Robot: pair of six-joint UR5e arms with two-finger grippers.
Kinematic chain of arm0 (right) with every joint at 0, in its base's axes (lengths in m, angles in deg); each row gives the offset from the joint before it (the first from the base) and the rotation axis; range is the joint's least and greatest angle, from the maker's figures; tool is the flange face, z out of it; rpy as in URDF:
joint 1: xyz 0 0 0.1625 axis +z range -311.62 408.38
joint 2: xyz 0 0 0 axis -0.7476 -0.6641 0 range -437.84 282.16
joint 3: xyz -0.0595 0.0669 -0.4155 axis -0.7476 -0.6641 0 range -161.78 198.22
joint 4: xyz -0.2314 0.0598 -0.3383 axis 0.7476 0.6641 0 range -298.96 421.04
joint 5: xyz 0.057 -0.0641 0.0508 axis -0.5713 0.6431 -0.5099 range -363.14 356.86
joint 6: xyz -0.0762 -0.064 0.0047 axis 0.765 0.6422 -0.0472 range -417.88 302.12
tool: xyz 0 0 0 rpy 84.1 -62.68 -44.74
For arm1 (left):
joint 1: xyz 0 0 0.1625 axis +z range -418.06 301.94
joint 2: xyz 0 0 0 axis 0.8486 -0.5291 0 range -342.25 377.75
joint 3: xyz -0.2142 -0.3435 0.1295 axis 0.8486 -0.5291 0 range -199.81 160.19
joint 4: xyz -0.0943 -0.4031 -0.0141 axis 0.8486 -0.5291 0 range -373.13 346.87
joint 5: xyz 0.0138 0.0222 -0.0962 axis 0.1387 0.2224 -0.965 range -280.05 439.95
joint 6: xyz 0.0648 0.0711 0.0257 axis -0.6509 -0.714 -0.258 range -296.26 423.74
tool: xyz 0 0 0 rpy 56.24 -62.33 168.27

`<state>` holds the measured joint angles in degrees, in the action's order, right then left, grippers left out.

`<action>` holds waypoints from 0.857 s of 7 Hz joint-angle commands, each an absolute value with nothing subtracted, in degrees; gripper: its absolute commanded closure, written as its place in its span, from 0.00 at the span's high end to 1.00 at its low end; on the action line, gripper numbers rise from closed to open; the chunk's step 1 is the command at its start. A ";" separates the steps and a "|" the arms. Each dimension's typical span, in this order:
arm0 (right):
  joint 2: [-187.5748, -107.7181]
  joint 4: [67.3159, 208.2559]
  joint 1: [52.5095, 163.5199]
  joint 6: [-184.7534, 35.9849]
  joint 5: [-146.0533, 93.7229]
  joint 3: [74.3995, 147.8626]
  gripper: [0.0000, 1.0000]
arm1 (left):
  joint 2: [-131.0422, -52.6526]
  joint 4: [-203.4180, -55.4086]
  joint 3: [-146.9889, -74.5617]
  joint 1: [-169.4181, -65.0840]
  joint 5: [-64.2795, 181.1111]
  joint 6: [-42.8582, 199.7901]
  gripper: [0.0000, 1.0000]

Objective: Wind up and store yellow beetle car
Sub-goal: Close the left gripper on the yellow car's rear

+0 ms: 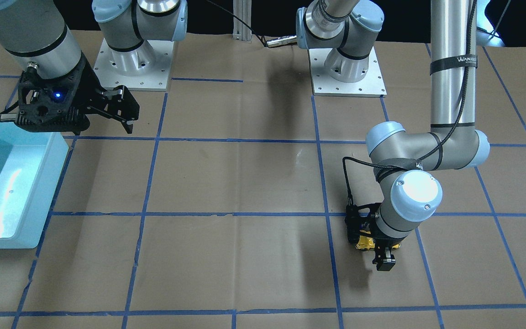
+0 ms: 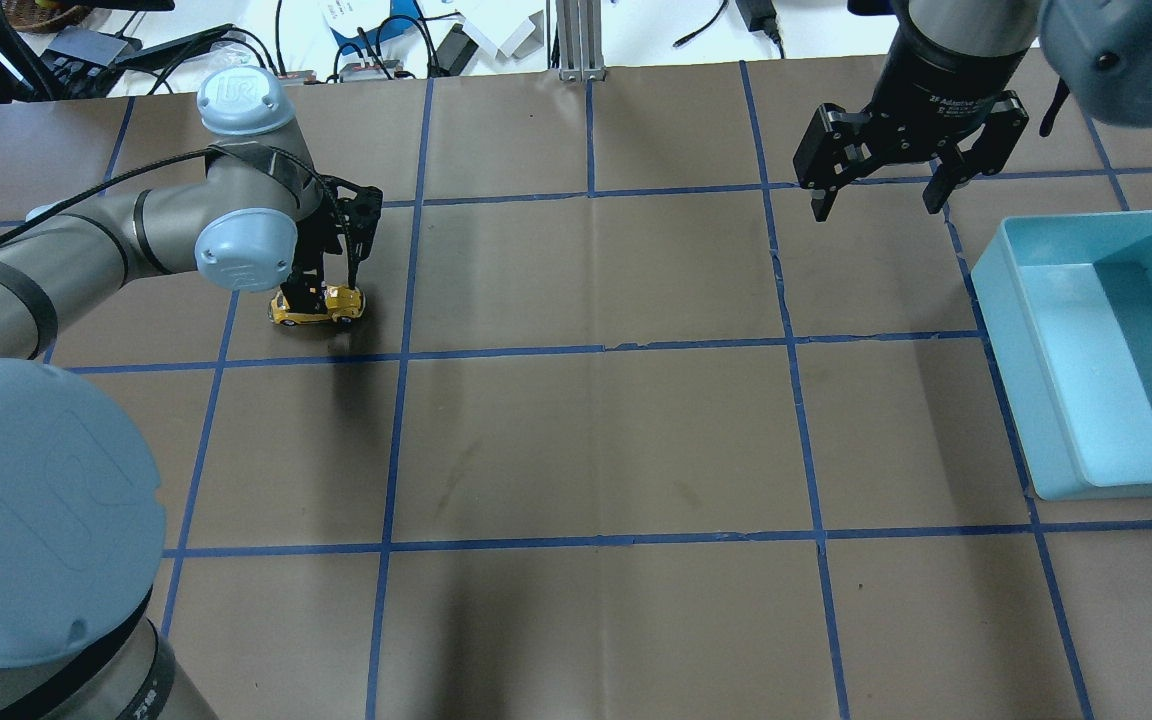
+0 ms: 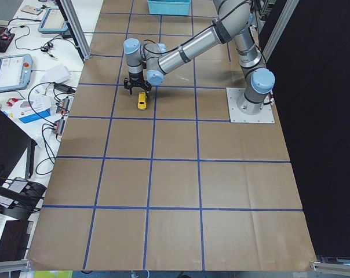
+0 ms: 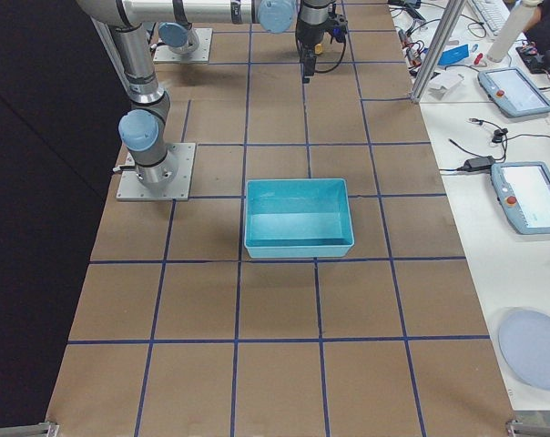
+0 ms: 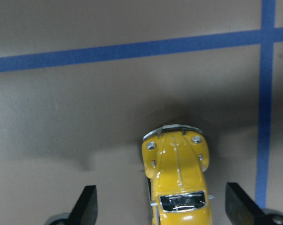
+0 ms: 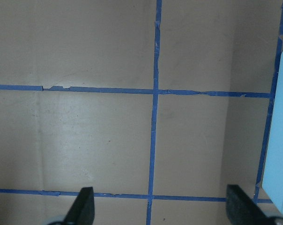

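The yellow beetle car [image 2: 318, 306] stands on its wheels on the brown paper at the table's left. My left gripper [image 2: 324, 292] is down over it, open. In the left wrist view the car [image 5: 178, 168] sits between the two fingers [image 5: 87, 206], nearer the right one, with a gap on each side and its silver bumper pointing away. It also shows in the front view [image 1: 363, 242] under the left gripper [image 1: 369, 246]. My right gripper [image 2: 881, 195] is open and empty, held above the table at the right.
A light blue bin [image 2: 1011, 390] stands on the table, just right of the right gripper; its rim shows in the right wrist view [image 6: 281, 140]. Blue tape lines divide the paper into squares. The arm bases [image 1: 347, 68] stand at the robot's side.
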<state>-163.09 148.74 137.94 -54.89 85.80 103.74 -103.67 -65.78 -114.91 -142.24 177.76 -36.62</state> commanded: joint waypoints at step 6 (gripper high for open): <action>-163.18 148.75 138.03 -54.89 85.80 103.74 1.00 | -103.37 -66.13 -116.40 -140.15 177.42 -35.75 0.72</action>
